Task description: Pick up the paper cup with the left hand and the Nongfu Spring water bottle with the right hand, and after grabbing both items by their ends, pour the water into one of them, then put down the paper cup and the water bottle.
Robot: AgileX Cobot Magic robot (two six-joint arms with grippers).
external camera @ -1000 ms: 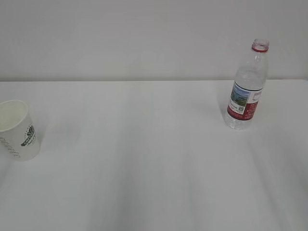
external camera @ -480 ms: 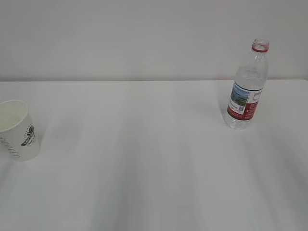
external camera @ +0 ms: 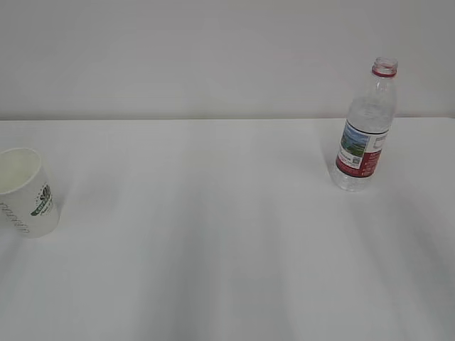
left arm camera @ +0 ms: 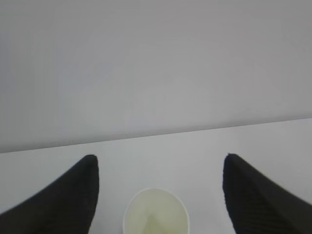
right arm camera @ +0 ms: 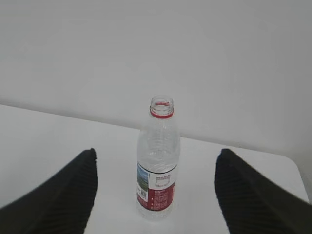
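Observation:
The white paper cup (external camera: pixel 26 192) with a dark green logo stands upright at the left edge of the white table (external camera: pixel 213 234). In the left wrist view the paper cup (left arm camera: pixel 156 213) shows its empty-looking inside from above, apart from the wide-open left gripper (left arm camera: pixel 160 158) whose black fingers flank it. The clear Nongfu Spring water bottle (external camera: pixel 365 128), uncapped with a red neck ring, stands upright at the far right. The right wrist view has the bottle (right arm camera: pixel 157 161) standing beyond and between the fingers of the open right gripper (right arm camera: pixel 156 152), untouched. Neither gripper appears in the exterior view.
A plain pale wall (external camera: pixel 213 57) runs behind the table's far edge. In the right wrist view the table's right edge (right arm camera: pixel 298 180) lies well to the right of the bottle.

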